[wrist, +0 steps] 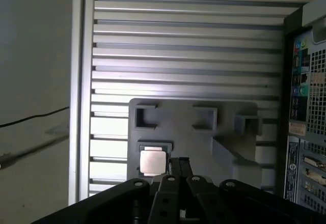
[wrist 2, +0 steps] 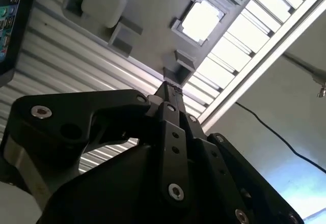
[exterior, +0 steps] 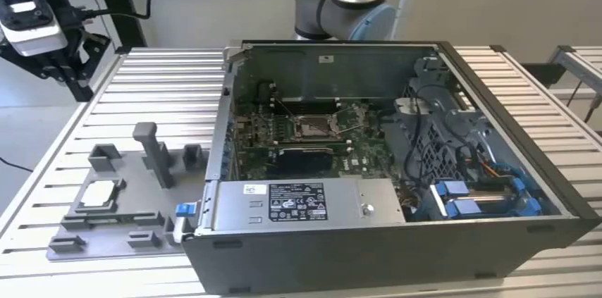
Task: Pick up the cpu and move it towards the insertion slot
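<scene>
The gripper (wrist 2: 165, 87), fingers pressed together and empty, hangs apart from the cpu (wrist: 153, 162), which lies flat in a fixture (wrist: 178, 132) corner recess near the bench (wrist: 178, 56) edge; the slot (exterior: 314, 126) is well apart. A clean grasp needs the fingers spread and centred squarely over the chip

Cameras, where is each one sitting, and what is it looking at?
Exterior view: off the arm, high up, looking down on the open computer case, its insertion slot and the cpu on the grey tray; the arm stands behind.
First wrist view: on the arm, looking past the gripper at the cpu.
Second wrist view: on the arm, looking along the gripper toward the cpu.
All three share the cpu and tray.
</scene>
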Tool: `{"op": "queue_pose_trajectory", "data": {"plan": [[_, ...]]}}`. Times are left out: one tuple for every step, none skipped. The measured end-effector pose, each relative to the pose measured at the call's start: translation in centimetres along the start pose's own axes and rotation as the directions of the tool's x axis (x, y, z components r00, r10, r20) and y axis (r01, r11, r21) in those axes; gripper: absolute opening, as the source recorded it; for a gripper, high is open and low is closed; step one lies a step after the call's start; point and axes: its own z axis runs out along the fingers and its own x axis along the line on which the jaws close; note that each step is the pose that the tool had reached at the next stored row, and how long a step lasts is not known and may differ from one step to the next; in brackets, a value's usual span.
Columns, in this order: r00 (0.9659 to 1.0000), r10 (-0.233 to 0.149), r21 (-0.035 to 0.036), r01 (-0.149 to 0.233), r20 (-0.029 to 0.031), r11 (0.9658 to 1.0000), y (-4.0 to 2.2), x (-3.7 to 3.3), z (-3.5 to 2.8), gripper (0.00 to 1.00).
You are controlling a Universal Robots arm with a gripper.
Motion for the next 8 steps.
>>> {"op": "queue_pose_trajectory", "data": {"plan": [[1.0, 0.0, 0.0, 0.0, -0.0001, 1.0, -0.29, 0.16, 0.02, 0.0], [1.0, 0.0, 0.0001, 0.0, -0.0001, 1.0, -0.57, 0.28, 0.05, 0.0], [1.0, 0.0, 0.0002, 0.0, -0.0002, 1.0, -0.87, 0.4, 0.08, 0.0], [1.0, 0.0, 0.0001, 0.0, -0.0002, 1.0, -1.19, 0.49, 0.12, 0.0], [1.0, 0.0, 0.0001, 0.0, -0.0001, 1.0, -1.46, 0.57, 0.17, 0.0], [1.0, 0.0, 0.0, 0.0, 0.0, 1.0, -1.71, 0.65, 0.23, 0.0], [1.0, 0.001, 0.0001, -0.001, -0.0001, 1.0, -1.91, 0.74, 0.29, 0.0], [1.0, 0.001, 0.0001, -0.001, -0.0001, 1.0, -2.04, 0.84, 0.36, 0.0]]}}
